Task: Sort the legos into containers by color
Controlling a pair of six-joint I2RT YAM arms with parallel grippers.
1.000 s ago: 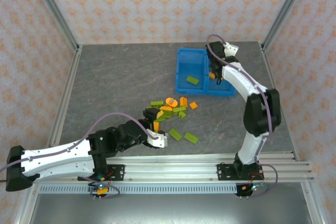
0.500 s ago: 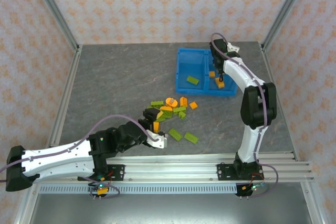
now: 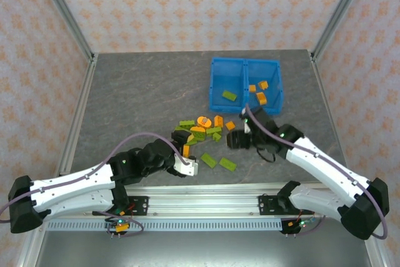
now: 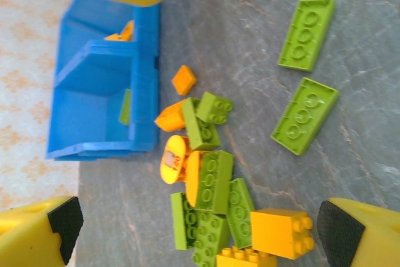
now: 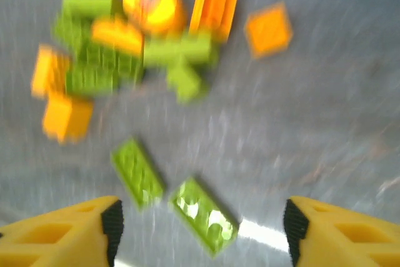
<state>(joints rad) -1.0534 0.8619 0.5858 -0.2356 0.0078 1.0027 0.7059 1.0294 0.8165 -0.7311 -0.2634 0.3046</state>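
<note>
The legos lie in a mixed green and orange pile (image 3: 200,130) on the grey table, with two flat green plates (image 3: 209,160) (image 3: 227,164) apart in front of it. The blue bin (image 3: 215,82) holds one green lego (image 3: 229,95) in its left container and three orange legos (image 3: 260,97) in its right one. My left gripper (image 3: 180,145) hangs open over the pile's near left side; an orange brick (image 4: 280,232) and green bricks (image 4: 215,182) lie between its fingers. My right gripper (image 3: 236,139) is open and empty just right of the pile, above the two green plates (image 5: 203,214) (image 5: 137,170).
The bin (image 4: 100,92) stands behind the pile, toward the back right of the table. A single small orange piece (image 3: 230,125) lies between pile and bin. Metal frame posts and patterned walls enclose the table; a rail runs along the near edge.
My right arm has swung from above the bin's right container down to the table beside the pile, and its jaws have opened. The left arm has barely moved.
</note>
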